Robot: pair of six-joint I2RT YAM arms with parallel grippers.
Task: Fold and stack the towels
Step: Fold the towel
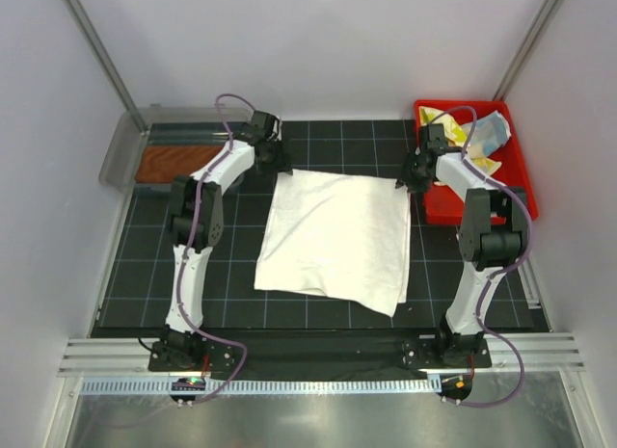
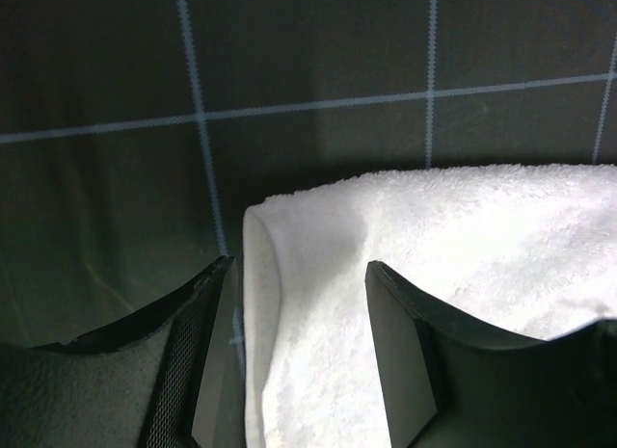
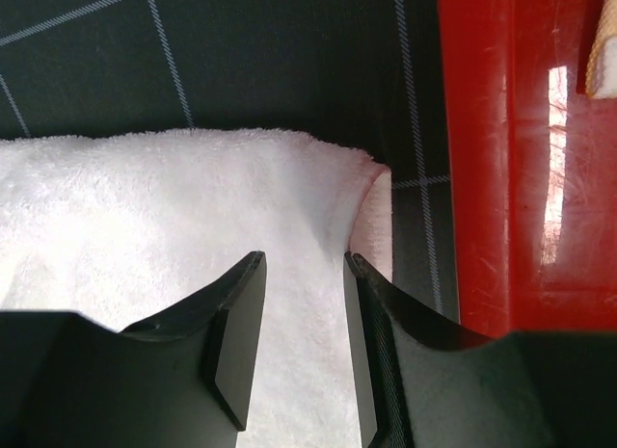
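A large white towel lies spread flat on the black grid mat. My left gripper is over its far left corner, and the left wrist view shows the gripper open with the towel corner between the jaws. My right gripper is over the far right corner, and the right wrist view shows the gripper open, straddling the towel near its edge. A rust-brown towel lies folded in a clear tray. A pale yellow towel and a light-blue towel lie in the red bin.
The red bin stands at the far right, its wall close beside my right gripper. The clear tray sits at the far left corner. Grey walls enclose the mat on three sides. A metal rail runs along the near edge.
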